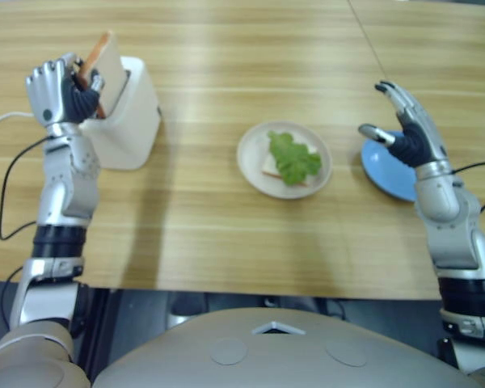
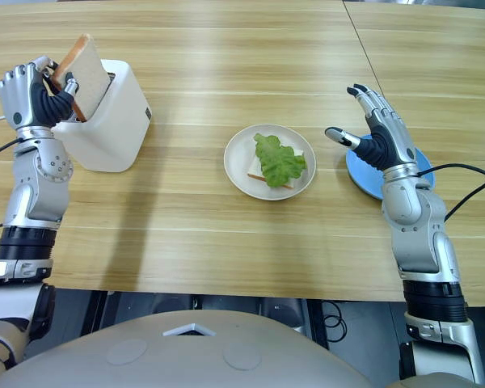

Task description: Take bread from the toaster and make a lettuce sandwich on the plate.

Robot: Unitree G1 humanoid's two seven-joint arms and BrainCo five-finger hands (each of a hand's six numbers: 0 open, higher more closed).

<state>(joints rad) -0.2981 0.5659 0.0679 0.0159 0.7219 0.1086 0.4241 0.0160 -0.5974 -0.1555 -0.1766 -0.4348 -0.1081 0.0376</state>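
A white toaster stands at the left of the wooden table. A slice of bread sticks up tilted out of its slot, and my left hand is shut on that slice from the left side. In the middle sits a white plate holding a bread slice with a green lettuce leaf on top. My right hand hovers open to the right of the plate, above a blue dish.
A cable runs along the table beside my left arm. A seam in the tabletop runs back from the right of the plate. Bare wood lies in front of the plate and behind it.
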